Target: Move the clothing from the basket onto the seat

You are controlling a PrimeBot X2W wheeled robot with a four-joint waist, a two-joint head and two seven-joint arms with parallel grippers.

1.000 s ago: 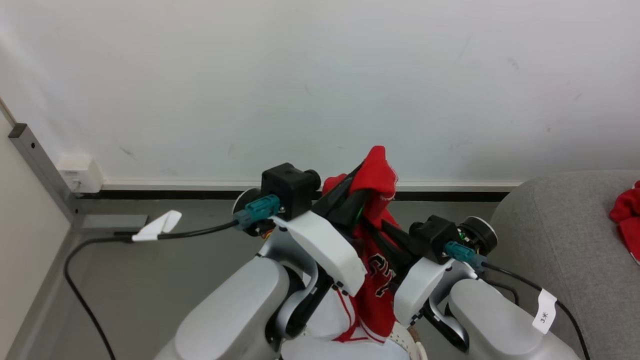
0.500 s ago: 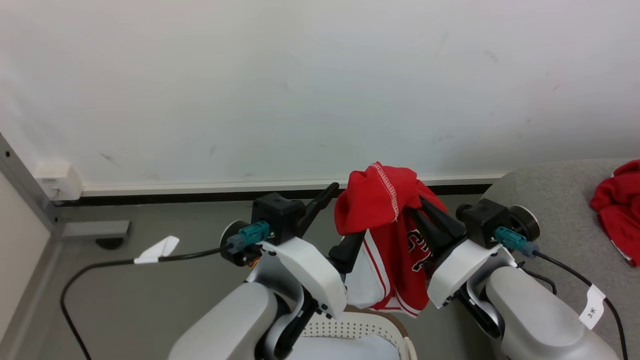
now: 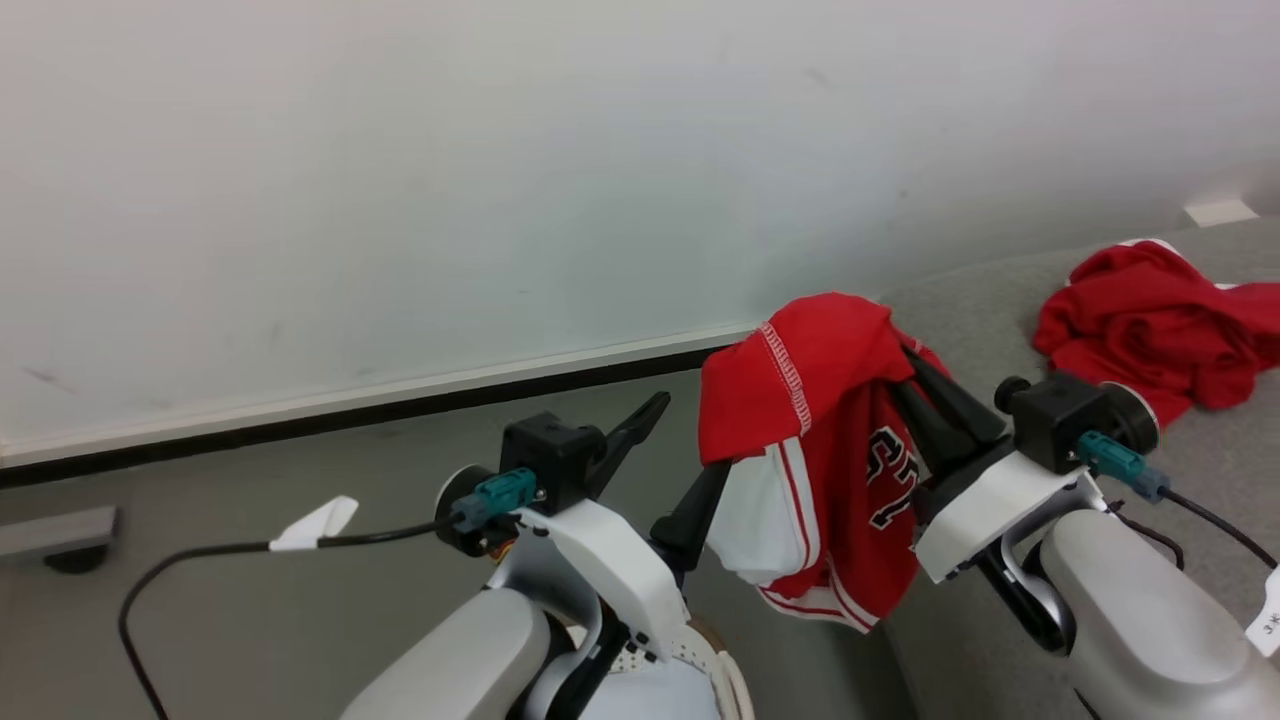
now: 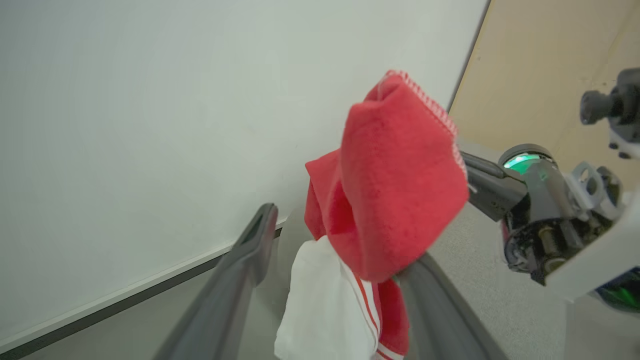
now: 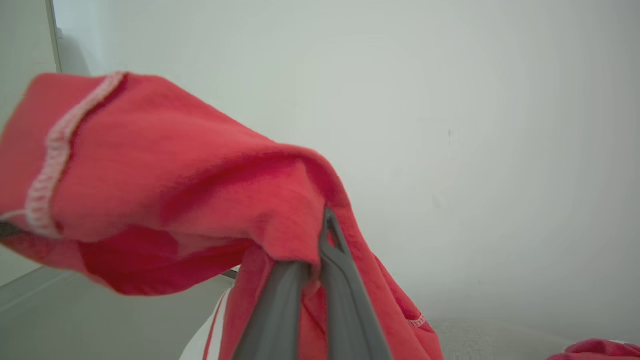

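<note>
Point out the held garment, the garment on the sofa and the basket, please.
held garment (image 3: 800,380): head view, on its red upper fold.
garment on the sofa (image 3: 1140,315): head view, on its crumpled red middle.
basket (image 3: 733,680): head view, on its rim.

The head camera looks from above, forward and down, toward the white wall (image 3: 500,150); both arms (image 3: 600,560) rise from 6 o'clock and the grey sofa (image 3: 1000,300) lies at 3 o'clock. The left wrist camera sits close behind its own fingers (image 4: 245,260) and faces the same wall, with the right arm (image 4: 550,225) showing at 3 o'clock. The right wrist camera is nearer still, looking along its fingers (image 5: 280,310) to the wall. All three views share the red garment (image 3: 830,400) at close range.
</note>
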